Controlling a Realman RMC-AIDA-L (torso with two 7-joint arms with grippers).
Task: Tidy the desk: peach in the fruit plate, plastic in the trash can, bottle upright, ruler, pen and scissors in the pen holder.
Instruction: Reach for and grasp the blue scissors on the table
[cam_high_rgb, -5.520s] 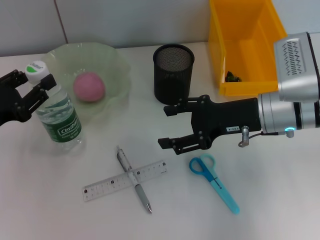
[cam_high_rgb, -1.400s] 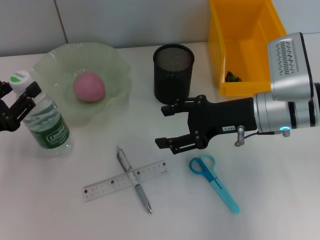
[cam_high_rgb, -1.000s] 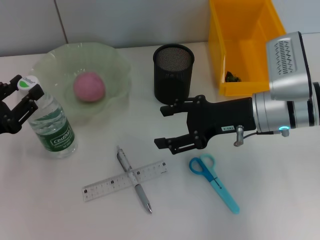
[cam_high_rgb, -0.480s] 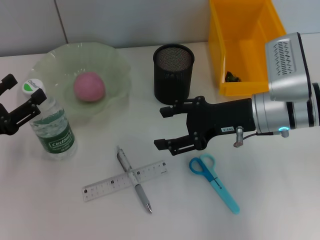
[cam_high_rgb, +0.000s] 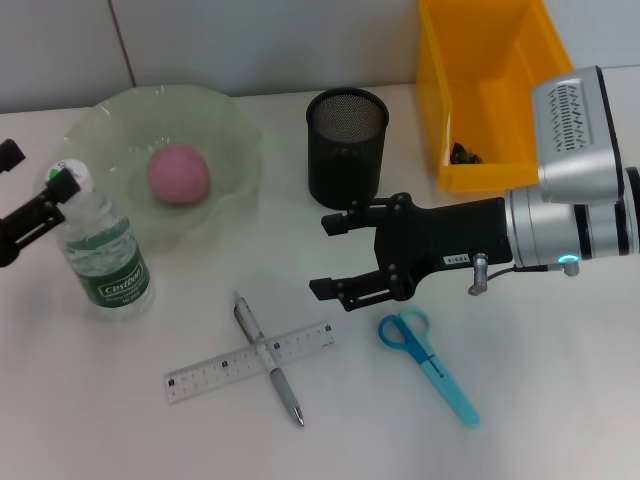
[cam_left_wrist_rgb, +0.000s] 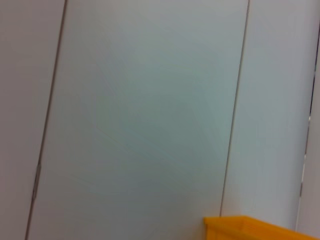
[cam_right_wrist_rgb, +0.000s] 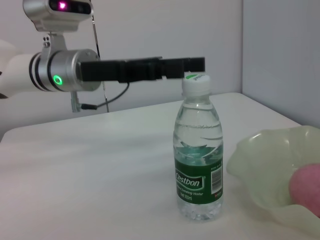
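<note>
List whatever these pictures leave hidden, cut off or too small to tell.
- Trash can: the head view's top edge cuts off its far wall; the small dark item inside is too small to identify.
- Pen holder: the mesh wall hides its bottom in the head view.
- Left end effector: the head view's left edge cuts off its arm.
- Left wrist view: only wall panels and a yellow corner.
- Pen: its middle hides some ruler marks.

left gripper (cam_high_rgb: 22, 195) jaws let go of bottle (cam_high_rgb: 98, 250), opened wide, backing off; bottle shifted left, now standing free on surface (cam_high_rgb: 500, 420)
</note>
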